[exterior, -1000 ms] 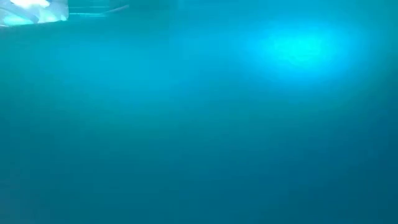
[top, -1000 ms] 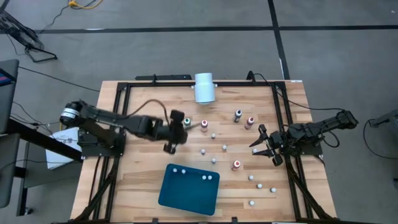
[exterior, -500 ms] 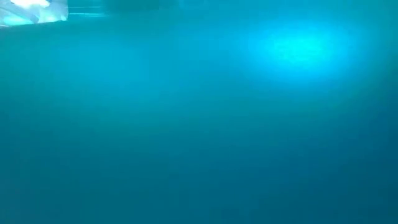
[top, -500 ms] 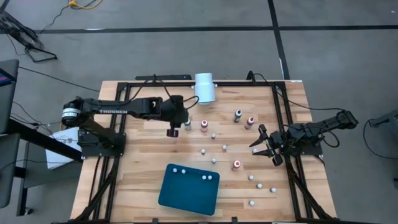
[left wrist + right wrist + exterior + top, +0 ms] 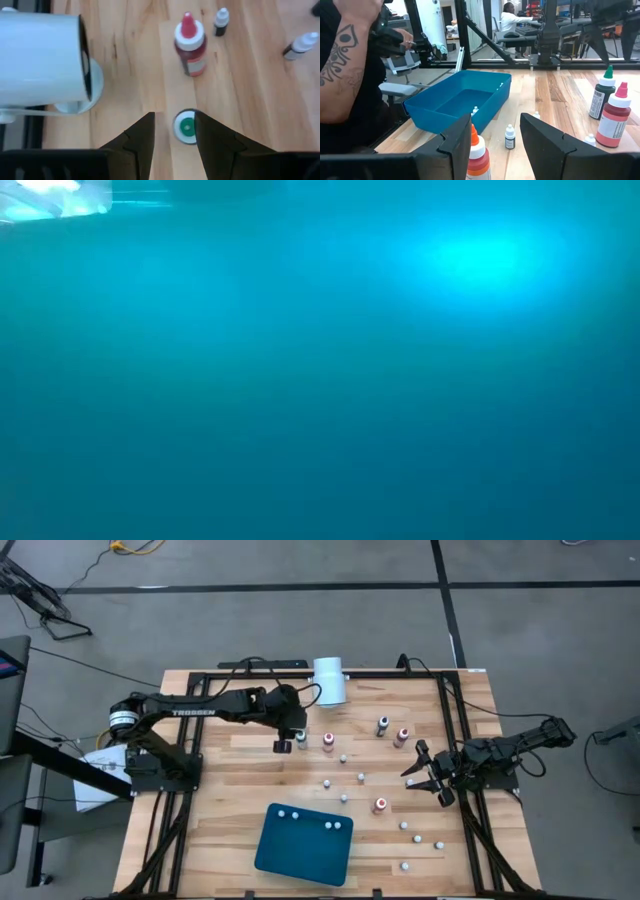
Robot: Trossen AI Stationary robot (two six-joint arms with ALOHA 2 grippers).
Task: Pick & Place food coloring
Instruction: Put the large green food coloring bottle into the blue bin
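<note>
High view: left hand (image 5: 283, 744) poised above small green-bodied food coloring bottle (image 5: 300, 744) near white cylinder (image 5: 329, 681), fingers parted narrowly, straddling green cap (image 5: 186, 127), likely for grasp. Right hand (image 5: 428, 773) idle, spread, at table (image 5: 230, 795) right edge. Blue plastic tray (image 5: 303, 850) holds four bottles.

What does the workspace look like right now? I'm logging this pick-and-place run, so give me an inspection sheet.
Surface: wooden table, dark frame rails.
Job's things: food coloring bottles scattered mid-table; four in the blue tray.
Clutter: white cylinder lying at the far edge.
Grippers: left gripper open above a green-capped bottle; right gripper open, waiting at the table's right side.
Cables: on the floor beyond the table.
Surroundings: people beyond the table; low view blocked, solid blue.
</note>
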